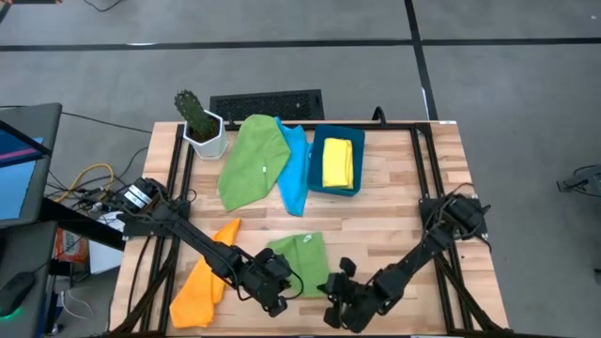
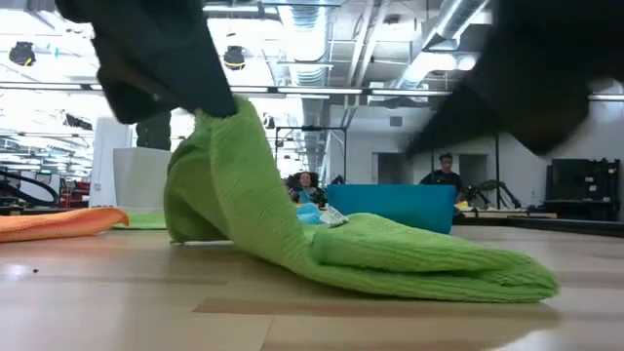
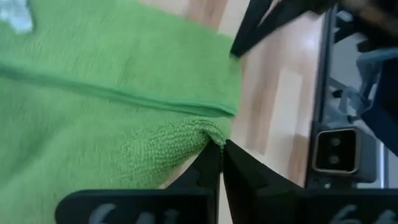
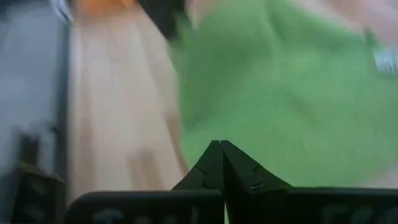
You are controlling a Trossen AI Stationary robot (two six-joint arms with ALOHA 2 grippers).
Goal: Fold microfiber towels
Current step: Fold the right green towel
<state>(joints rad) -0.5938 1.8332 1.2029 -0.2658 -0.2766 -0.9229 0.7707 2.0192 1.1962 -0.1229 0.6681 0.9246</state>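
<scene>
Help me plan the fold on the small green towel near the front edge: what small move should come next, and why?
Probably carry the left gripper across toward the towel's far edge. It is shut on a corner of the small green towel, and the low view shows that side raised off the table while the rest lies flat. The right gripper is shut at the towel's other side.
</scene>
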